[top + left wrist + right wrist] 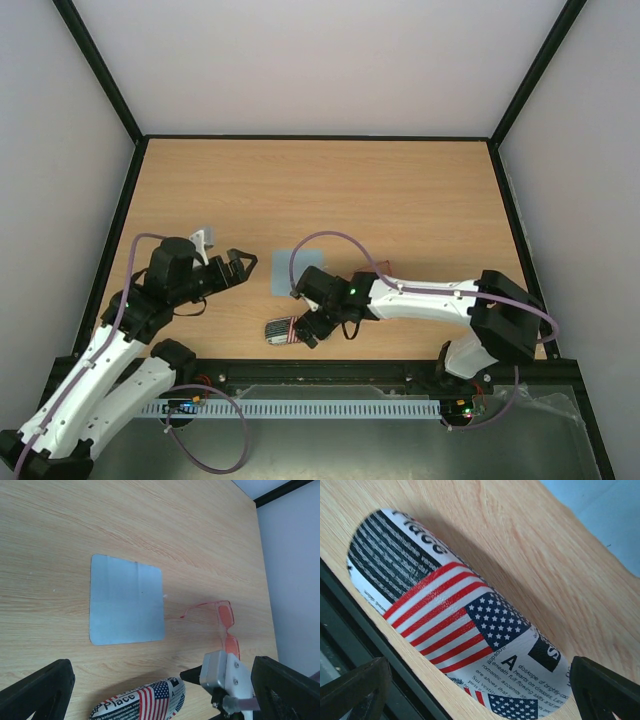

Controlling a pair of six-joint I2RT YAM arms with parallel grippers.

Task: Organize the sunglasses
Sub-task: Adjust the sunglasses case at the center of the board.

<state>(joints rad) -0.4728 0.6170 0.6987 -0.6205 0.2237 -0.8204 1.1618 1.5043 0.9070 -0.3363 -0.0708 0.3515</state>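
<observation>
Notes sunglasses (pixel 227 625) lying unfolded on tabletop (pixel 400 190), just right of blue cloth (pixel 126 600), clear of both hands. Notes left hand (pixel 243 270) spread wide, empty, left of cloth. Finds right hand (pixel 308 330) spread wide over flag-patterned case (pixel 455 625), gripping nothing.

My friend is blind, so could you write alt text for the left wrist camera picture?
A light blue cloth lies flat on a wooden table, with reddish sunglasses to its right, one arm pointing toward it. A flag-patterned case shows at the bottom edge, between the camera's own two dark fingers, spread wide.
</observation>
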